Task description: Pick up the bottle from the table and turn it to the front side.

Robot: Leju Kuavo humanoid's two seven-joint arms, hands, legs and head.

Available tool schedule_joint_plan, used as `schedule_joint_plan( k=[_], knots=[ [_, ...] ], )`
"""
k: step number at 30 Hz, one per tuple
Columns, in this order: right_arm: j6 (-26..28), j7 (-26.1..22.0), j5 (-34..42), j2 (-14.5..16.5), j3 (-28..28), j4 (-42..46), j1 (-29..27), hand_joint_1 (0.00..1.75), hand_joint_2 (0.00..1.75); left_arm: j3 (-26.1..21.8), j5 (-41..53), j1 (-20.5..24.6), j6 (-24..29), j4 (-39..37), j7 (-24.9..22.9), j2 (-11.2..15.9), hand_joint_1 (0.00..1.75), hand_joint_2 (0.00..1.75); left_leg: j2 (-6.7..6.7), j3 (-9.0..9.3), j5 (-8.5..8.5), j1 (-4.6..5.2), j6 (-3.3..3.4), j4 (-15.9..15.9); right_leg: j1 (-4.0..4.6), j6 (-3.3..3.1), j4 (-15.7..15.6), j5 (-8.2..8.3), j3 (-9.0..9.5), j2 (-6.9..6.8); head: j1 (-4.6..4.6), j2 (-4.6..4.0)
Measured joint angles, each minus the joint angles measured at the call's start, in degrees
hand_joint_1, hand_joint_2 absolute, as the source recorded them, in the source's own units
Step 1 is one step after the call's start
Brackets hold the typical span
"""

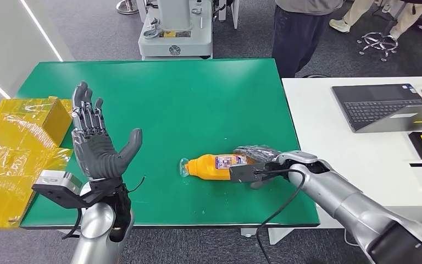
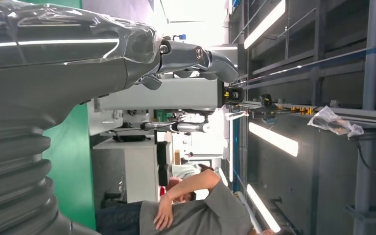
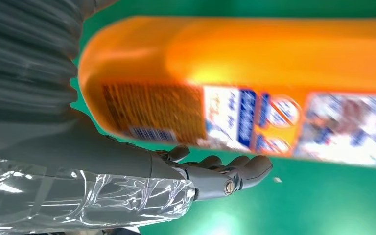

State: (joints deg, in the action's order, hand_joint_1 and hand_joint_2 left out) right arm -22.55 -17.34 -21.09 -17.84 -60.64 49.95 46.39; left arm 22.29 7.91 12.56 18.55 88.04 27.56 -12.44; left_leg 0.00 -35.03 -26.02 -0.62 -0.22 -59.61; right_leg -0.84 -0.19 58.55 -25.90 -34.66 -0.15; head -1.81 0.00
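My right hand (image 1: pixel 253 159) is open at the orange bottle (image 1: pixel 214 166) lying on the table (image 1: pixel 170 99), left hand (image 1: pixel 96 146) spread wide; lift next, then rotate.

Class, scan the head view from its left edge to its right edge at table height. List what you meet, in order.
Yellow box → left hand, raised with fingers spread → orange bottle lying on the green table → right hand at the bottle's base → laptop on the white table.

Left robot hand (image 1: pixel 96 144) raised, fingers spread; right robot hand (image 1: pixel 255 163) low, open.
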Motion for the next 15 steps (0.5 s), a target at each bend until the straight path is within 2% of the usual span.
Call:
schedule_joint_plan(
  k=[6,15],
  knots=[
    [0.0,-1.4,-0.6,0.0,-0.2,-1.7,-0.1,0.00,1.75,0.0,-2.5,-0.1,0.0,0.0,1.8,0.5,0.00,1.75,0.00,0.00,0.00,0.00,0.01,0.0,0.00,0.00,0.0,0.00,0.02,0.01,-0.01,0.01],
    [1.4,-3.4,-1.1,1.6,-0.5,-6.5,0.0,0.00,1.75,-0.1,-3.3,-0.2,0.6,-0.5,3.1,1.1,0.00,1.75,0.00,0.01,0.00,0.00,0.00,0.0,0.00,0.00,0.0,0.00,0.02,-0.02,-0.01,0.00]
  ],
)
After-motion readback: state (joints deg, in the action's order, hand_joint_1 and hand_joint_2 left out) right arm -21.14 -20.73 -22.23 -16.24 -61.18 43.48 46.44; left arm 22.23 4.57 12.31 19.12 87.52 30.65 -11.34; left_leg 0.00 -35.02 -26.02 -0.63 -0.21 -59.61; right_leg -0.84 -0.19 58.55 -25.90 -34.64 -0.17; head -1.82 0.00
